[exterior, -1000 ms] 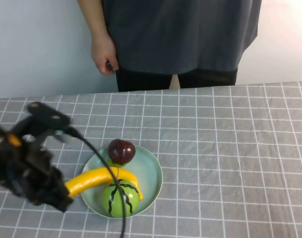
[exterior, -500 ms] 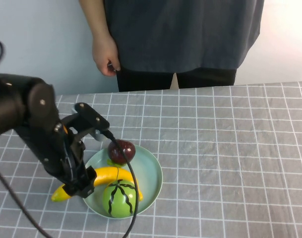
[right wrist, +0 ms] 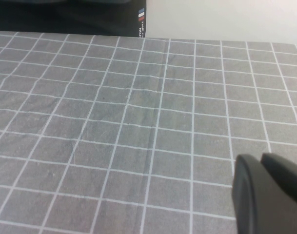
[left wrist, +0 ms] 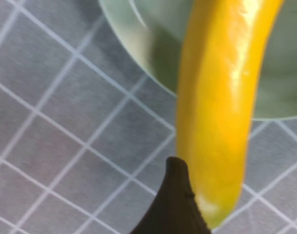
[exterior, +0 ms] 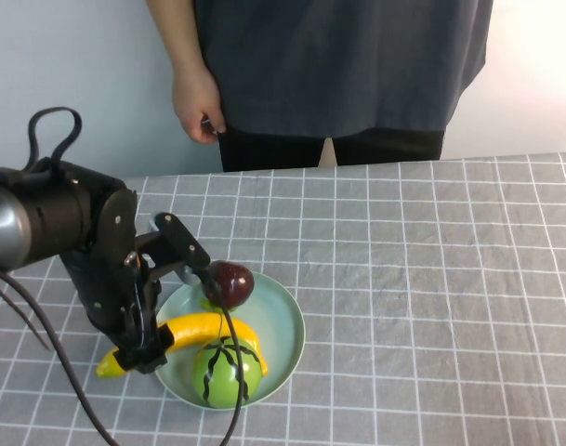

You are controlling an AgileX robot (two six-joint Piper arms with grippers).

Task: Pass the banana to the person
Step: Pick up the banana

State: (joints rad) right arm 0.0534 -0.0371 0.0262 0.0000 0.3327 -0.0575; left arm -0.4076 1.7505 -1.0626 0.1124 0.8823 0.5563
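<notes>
The left gripper (exterior: 143,351) sits low at the near left of the table (exterior: 431,279), at about 9 o'clock from the plate (exterior: 283,321), right over the outer end of the banana (exterior: 204,327). In the left wrist view one dark finger (left wrist: 175,204) lies against the banana (left wrist: 216,112) near its tip; whether the fingers are closed on the fruit or merely beside it, I cannot tell, since the second finger is out of sight. The banana lies across the pale green plate (left wrist: 138,34), its outer end hanging past the rim over the grey checked cloth (the tip pokes out at roughly 8 o'clock from the plate's middle), its other end resting against the green striped watermelon toy (exterior: 222,372). That toy sits at the near side of the plate, about 6 o'clock. A dark red round fruit (exterior: 229,283) sits at the far side of the plate, about 11 o'clock, with a black cable (exterior: 229,372) from the arm trailing down across the plate.

The right gripper (right wrist: 270,195) shows only in its own wrist view, as a dark blurred shape above bare checked cloth; its fingers are shut on nothing.

Farthest off, the person (exterior: 338,74) stands beyond the far edge of the table at 12 o'clock, in a dark grey shirt, one hand (exterior: 197,104) hanging loosely at the side, well apart from the banana
</notes>
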